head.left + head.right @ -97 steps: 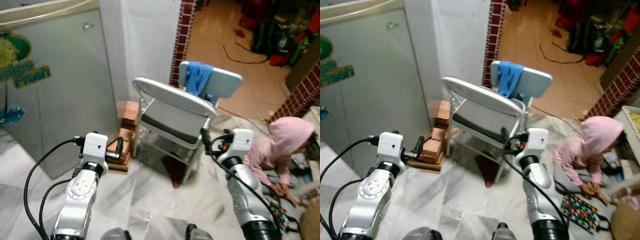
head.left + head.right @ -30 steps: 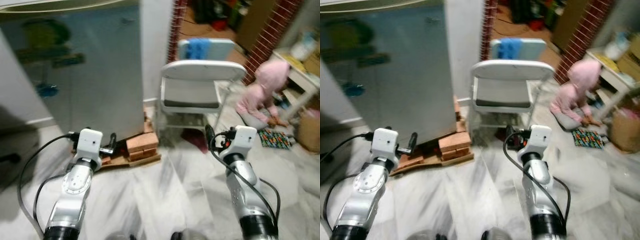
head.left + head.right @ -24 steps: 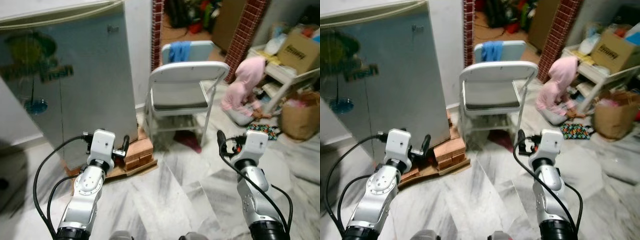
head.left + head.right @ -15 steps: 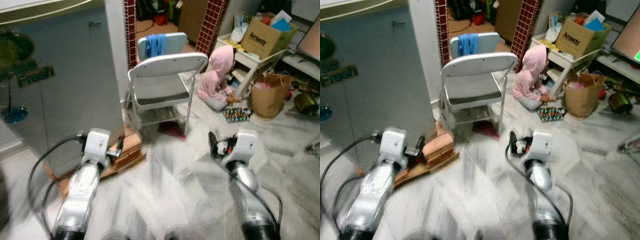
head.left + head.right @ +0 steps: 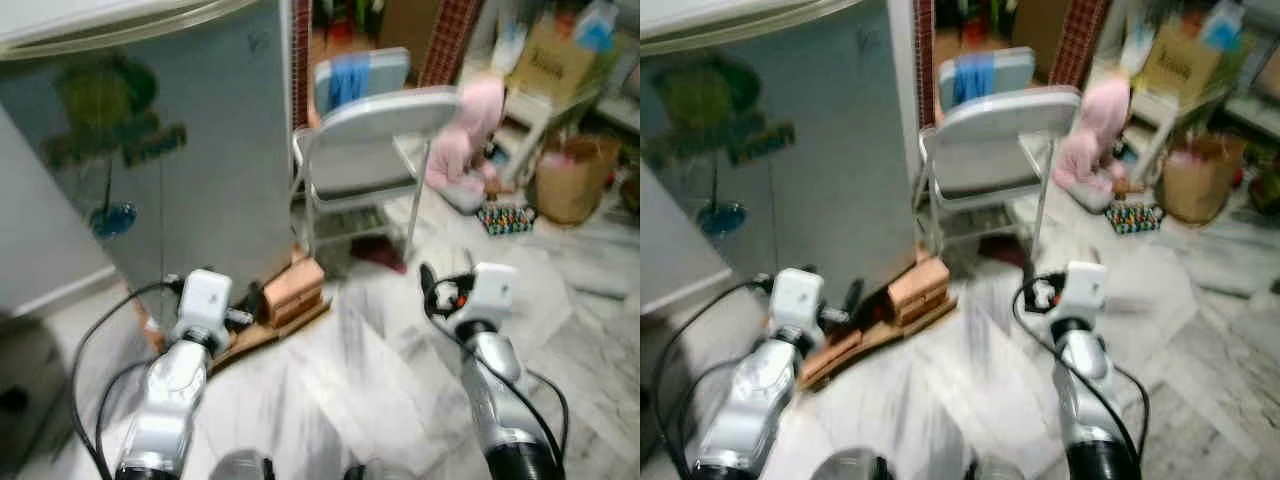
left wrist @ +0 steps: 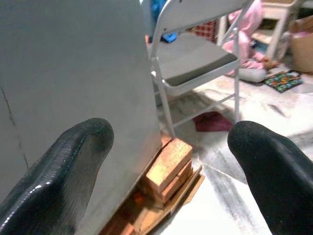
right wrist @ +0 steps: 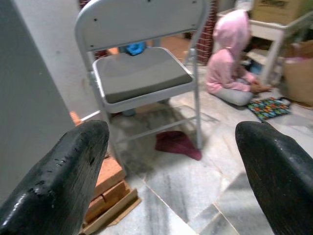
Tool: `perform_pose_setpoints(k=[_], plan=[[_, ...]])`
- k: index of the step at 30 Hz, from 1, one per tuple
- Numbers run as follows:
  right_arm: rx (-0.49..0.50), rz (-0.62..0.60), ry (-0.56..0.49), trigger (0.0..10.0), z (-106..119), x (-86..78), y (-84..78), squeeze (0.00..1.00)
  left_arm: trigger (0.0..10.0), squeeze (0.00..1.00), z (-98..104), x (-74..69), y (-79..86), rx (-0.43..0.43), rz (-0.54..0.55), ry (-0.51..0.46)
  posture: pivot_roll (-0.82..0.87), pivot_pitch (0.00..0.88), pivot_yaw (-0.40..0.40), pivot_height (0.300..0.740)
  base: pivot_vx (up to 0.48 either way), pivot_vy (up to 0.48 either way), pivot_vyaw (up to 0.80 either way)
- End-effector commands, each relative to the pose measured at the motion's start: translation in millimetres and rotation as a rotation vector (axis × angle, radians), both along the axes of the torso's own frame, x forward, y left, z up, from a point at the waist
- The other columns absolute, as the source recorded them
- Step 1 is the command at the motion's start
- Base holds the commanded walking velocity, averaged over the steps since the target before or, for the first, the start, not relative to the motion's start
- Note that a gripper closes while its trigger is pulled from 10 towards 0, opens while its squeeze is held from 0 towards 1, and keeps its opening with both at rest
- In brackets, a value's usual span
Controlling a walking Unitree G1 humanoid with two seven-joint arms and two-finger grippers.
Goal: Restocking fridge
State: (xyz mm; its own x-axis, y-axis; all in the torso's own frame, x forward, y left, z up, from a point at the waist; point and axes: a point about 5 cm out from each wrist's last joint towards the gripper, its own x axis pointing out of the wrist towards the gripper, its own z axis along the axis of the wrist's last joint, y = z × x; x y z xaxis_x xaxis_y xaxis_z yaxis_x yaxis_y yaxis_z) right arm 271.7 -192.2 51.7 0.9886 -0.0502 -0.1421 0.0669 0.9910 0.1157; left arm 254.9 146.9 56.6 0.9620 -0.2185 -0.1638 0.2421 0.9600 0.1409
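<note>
The grey fridge [image 5: 170,170] stands at the left with its door shut and a green and yellow sticker on the front. It rests on a board with bricks [image 5: 295,285] at its lower right corner. My left gripper [image 5: 253,300] is held low in front of that corner, open with nothing between its fingers [image 6: 73,161]. My right gripper [image 5: 428,283] hovers over the marble floor, also open and empty, with its black fingers [image 7: 63,166] wide apart and facing the folding chair [image 7: 142,73].
A grey folding chair [image 5: 365,150] stands right of the fridge, with a second chair holding a blue cloth [image 5: 345,80] behind it. A person in a pink hoodie [image 5: 470,130] sits on the floor. A paper bag [image 5: 572,180] and a cardboard box [image 5: 555,65] are at the right.
The whole view has swung and is blurred, so the camera moved. The fridge now takes up more of the left side. Both arms have swung too and stay low, grippers open.
</note>
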Motion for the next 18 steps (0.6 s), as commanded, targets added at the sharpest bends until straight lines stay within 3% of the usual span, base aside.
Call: perform_pose_setpoints(k=[1, 10, 18], plan=[[0.01, -0.011, -0.016, 10.0, 1.1, -0.2, 3.6, 0.0, 10.0, 0.0, 1.6, -0.1, 8.7, 0.026, 0.01, -0.007, 0.09, 0.04, -0.017, 0.74, 0.0, 0.476, 0.0], [0.015, -0.028, -0.01, 10.0, -1.3, -3.4, 2.6, 0.0, 10.0, 0.0, 1.1, 2.9, 10.4, 0.033, 0.003, -0.003, 0.08, 0.031, -0.01, 0.74, 0.0, 0.476, 0.0], [0.0, -0.019, -0.018, 10.0, 1.6, 2.6, -1.0, 0.0, 10.0, 0.0, -1.5, -0.9, 6.2, 0.032, -0.008, 0.006, 0.09, 0.028, -0.013, 0.74, 0.0, 0.476, -0.62]])
